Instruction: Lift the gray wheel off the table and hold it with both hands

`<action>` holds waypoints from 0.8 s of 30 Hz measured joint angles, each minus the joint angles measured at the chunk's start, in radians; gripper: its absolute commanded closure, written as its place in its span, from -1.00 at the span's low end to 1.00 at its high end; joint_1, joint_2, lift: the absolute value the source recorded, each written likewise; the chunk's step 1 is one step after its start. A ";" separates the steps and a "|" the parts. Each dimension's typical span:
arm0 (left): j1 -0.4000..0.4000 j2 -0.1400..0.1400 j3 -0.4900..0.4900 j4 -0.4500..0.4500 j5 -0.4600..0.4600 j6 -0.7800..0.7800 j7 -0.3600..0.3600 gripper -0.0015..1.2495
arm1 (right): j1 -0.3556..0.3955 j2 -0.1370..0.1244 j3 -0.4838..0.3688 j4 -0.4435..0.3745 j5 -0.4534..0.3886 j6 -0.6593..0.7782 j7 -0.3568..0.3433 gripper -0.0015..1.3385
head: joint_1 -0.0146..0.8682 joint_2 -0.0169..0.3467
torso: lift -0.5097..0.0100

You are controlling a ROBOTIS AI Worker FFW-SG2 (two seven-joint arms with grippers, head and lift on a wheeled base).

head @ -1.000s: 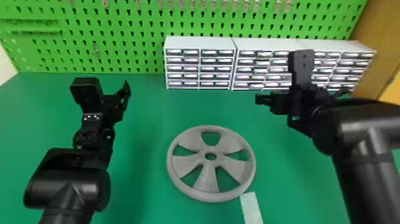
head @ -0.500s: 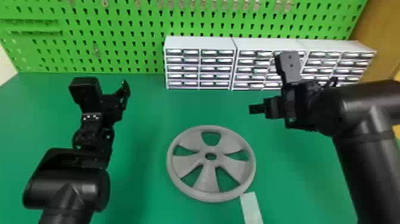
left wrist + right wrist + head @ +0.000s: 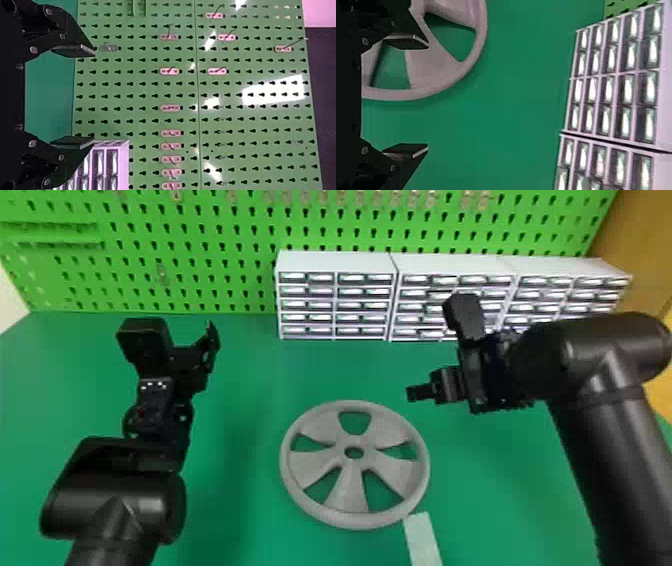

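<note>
Apart from gray wheel rim (image 3: 350, 521), right hand (image 3: 414, 392), open

We found no text we could read; no label, brand, number or sign was legible to us.
</note>
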 measured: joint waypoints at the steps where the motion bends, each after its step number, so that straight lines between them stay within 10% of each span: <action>1: 0.000 0.000 0.000 0.000 0.000 0.000 0.000 -0.25 | -0.002 -0.001 0.001 0.007 -0.006 0.006 0.000 -0.46 | 0.64 -0.82 | 0.59; 24: -0.016 0.004 -0.002 0.001 -0.002 -0.004 0.002 -0.25 | -0.031 -0.007 0.053 0.125 -0.052 0.060 0.000 -0.46 | 0.64 -0.82 | 0.59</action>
